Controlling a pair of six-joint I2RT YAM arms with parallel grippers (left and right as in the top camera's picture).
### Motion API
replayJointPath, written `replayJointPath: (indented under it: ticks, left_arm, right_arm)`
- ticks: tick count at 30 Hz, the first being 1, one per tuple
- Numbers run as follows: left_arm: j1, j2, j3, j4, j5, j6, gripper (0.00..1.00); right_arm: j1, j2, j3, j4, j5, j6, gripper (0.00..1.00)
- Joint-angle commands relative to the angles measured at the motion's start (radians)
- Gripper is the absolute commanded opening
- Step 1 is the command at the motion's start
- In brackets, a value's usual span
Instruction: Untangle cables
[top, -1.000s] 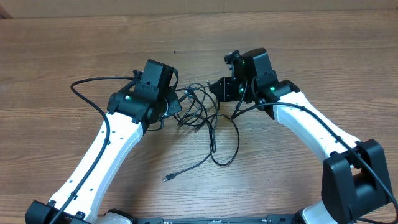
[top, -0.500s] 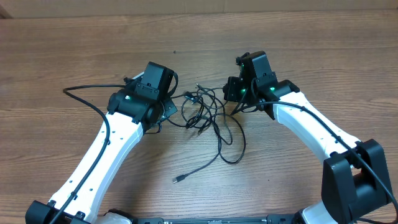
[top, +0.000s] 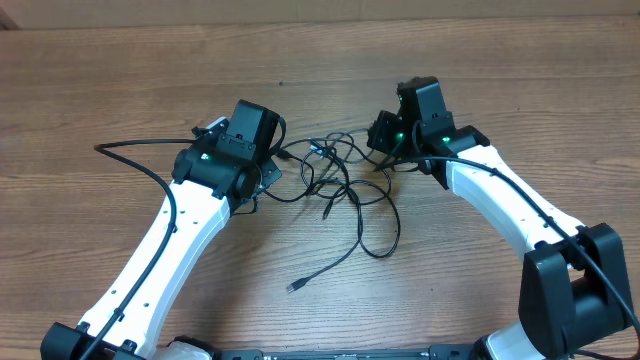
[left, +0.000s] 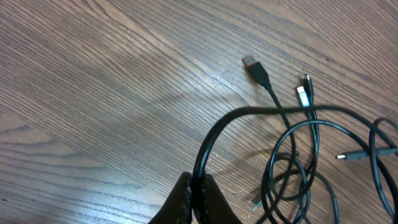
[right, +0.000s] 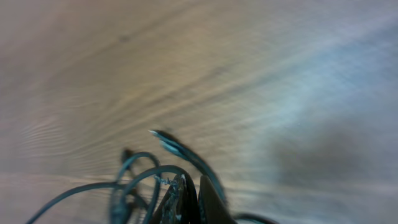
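The cables (top: 340, 190), lying mid-table (top: 120, 80), now sprawl wider than a second ago, because the left gripper (left: 198, 196) and right gripper (right: 188, 200), each pinched tight on a strand, have drawn apart, loosening the tangle.

Robotics lab, twin robot arms (top: 170, 235), wooden table (top: 100, 60)

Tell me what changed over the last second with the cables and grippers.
The right gripper pulled rightward and slightly away, drawing the cables out wider. The loose plug on the near side slid right too. The left gripper shifted slightly left, and both grippers remain shut on the cables.
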Motion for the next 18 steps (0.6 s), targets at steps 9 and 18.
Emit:
replayJointPath:
  ticks: [9,18]
  left_arm:
    - [0.005,0.001,0.011,-0.001,-0.034,0.032,0.04]
    - [0.005,0.001,0.011,0.034,-0.034,0.032,0.05]
  right_arm:
    - [-0.006,-0.067,0.006,0.221,-0.351,-0.214,0.04]
    - [-0.006,-0.183,0.006,0.298,-0.525,-0.226,0.04]
